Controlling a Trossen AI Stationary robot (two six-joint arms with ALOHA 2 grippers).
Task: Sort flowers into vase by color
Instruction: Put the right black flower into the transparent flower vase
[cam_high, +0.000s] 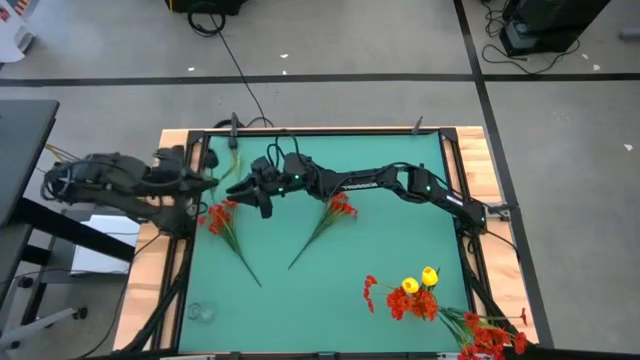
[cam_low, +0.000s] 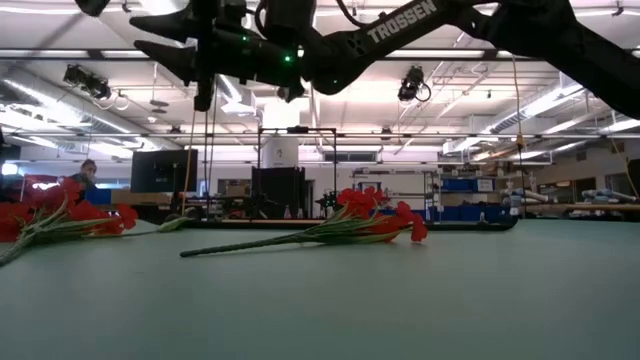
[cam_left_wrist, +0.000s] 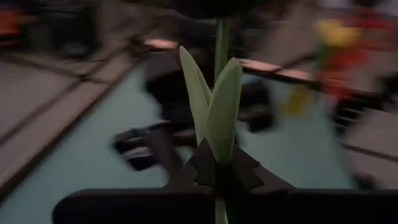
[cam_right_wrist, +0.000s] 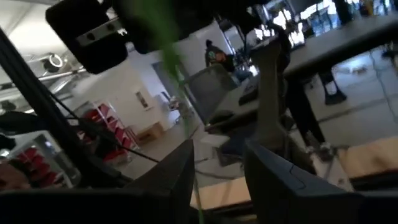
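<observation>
Green cloth covers the table (cam_high: 400, 260), where two red-bloomed stems (cam_high: 224, 222) (cam_high: 330, 218) lie flat. The left gripper (cam_left_wrist: 217, 177) pinches a thin green stalk with pale leaves (cam_left_wrist: 214, 102); its bloom is cut off. Near it, the right gripper (cam_high: 258, 190) hovers, fingers apart around a blurred stalk. More red and yellow flowers (cam_high: 420, 292) lie at the table's corner.

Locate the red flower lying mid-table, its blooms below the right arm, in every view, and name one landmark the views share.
High view: the red flower lies mid-table, blooms near the right arm, stalk running toward the table's front-left.
Low view: centre, lying flat, blooms to the right.
Left wrist view: not identifiable.
Right wrist view: not in it.
Shared landmark: the green table mat, also in the low view.
</observation>
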